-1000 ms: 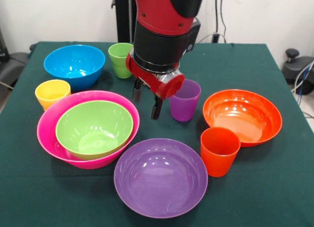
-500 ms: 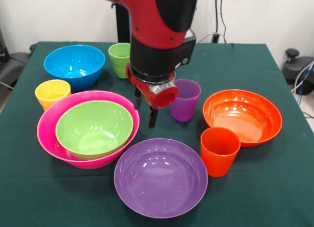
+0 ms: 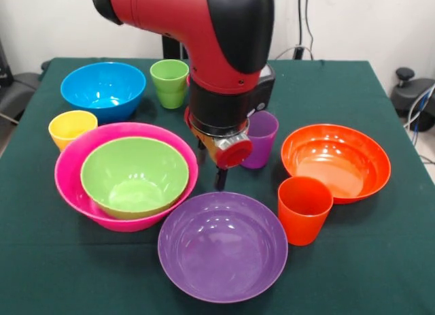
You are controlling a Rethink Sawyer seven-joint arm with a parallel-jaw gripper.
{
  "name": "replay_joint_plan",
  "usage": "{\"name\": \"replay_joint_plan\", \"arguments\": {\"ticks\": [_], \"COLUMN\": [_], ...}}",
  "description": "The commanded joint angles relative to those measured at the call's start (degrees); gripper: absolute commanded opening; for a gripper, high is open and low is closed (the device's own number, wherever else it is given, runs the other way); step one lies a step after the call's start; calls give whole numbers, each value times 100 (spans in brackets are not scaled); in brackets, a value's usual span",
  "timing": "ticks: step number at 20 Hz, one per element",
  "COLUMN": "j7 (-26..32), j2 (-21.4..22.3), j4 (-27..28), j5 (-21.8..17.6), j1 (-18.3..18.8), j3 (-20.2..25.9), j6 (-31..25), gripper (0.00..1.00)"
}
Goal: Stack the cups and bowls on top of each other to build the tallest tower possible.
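Observation:
The green bowl (image 3: 132, 179) sits nested inside the big pink bowl (image 3: 68, 172) at the left. In front lies the purple bowl (image 3: 223, 247), with the orange bowl (image 3: 336, 162) at the right and the blue bowl (image 3: 103, 89) at the back left. Standing singly are the green cup (image 3: 169, 84), the yellow cup (image 3: 71, 128), the orange cup (image 3: 304, 209), and the purple cup (image 3: 262, 138), which is partly hidden behind the arm. My gripper (image 3: 213, 167) hangs open and empty just right of the pink bowl's rim, above the purple bowl's far edge. No red cup shows.
The red and black arm covers the middle of the green tablecloth (image 3: 380, 260). The table's right edge lies past the orange bowl, with cables and a dark object beyond it.
The arm has come down and forward, from beside the purple cup toward the purple bowl. The pink bowl and the green bowl inside it have shifted slightly to the right.

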State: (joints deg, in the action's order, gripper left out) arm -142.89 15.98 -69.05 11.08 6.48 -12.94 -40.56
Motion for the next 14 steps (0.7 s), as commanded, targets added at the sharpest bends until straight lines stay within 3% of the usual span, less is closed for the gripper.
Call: {"name": "replay_joint_plan", "arguments": {"ticks": [1, 9, 14], "j7": [-1083, -1166, -964], "j2": [-102, 25, 58], "j4": [-357, -594, -551], "j5": [315, 639, 697], "j1": [-244, -482, -450], "j3": [512, 410, 321], "j6": [436, 436, 313], "gripper": [100, 100, 100]}}
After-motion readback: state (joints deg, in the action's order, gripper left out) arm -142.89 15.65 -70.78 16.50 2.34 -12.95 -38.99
